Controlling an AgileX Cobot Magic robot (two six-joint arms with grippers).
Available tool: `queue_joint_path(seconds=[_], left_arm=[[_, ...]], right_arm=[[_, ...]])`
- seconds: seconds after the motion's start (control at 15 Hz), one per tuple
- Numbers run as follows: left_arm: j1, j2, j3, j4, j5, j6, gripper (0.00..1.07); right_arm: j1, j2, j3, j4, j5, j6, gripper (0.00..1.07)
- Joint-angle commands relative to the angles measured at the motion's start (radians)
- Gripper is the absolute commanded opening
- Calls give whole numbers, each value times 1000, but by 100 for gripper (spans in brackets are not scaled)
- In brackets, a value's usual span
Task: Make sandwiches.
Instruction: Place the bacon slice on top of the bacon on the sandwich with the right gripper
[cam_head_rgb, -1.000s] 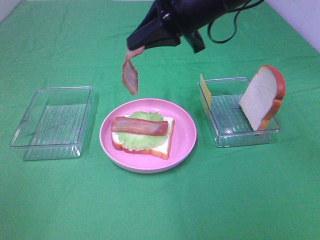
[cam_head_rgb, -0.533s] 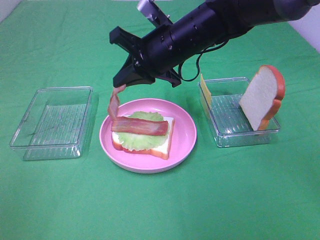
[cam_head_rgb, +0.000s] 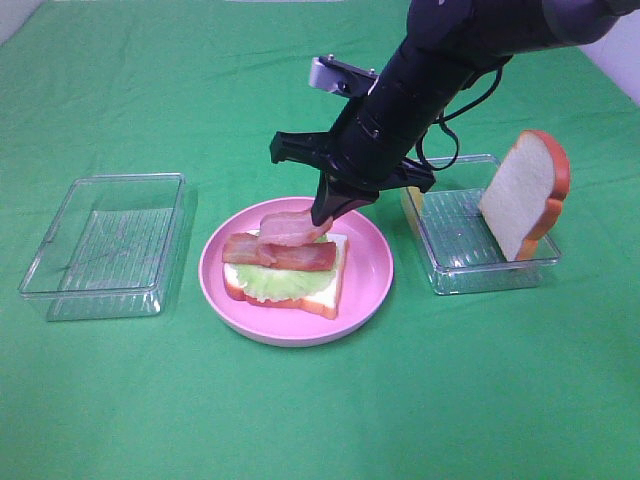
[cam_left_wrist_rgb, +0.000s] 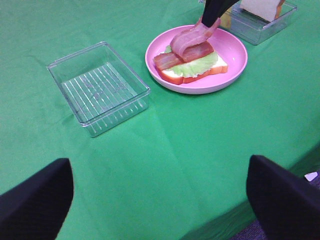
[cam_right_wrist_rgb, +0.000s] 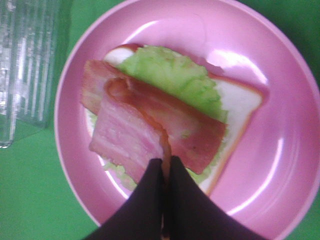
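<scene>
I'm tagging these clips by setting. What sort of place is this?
Likely a robot lab tabletop, not a kitchen: a plain green cloth, a toy sandwich on a pink plate, clear plastic trays, and the right gripper pinching a bacon strip.

Picture edges crop the left jaws and part of the pink plate (cam_right_wrist_rgb: 280, 150).

The right claw (cam_left_wrist_rgb: 209, 19) holds a bacon strip (cam_left_wrist_rgb: 189, 37) draped onto the sandwich (cam_left_wrist_rgb: 197, 67).
</scene>
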Motion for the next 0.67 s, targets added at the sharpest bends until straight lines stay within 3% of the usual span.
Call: queue_joint_path(seconds=[0.07, 0.27, 0.33, 0.4, 0.47, 0.67], left_arm=[[-1, -21, 1, -4, -11, -7, 89], [-1, -21, 1, -4, -11, -7, 89], [-1, -21, 1, -4, -11, -7, 89], [-1, -21, 1, -4, -11, -7, 89], [-1, -21, 1, -4, -11, -7, 89], [-1, -21, 1, -4, -11, -7, 89]], right_arm=[[-3, -3, 1, -79, 51, 58, 1], [-2, -3, 1, -77, 54, 58, 29], [-2, -3, 1, -77, 54, 58, 29], [-2, -3, 1, -76, 60, 58, 44], [-2, -3, 1, -78, 81, 57, 66], [-2, -3, -4, -81, 104, 57, 67]])
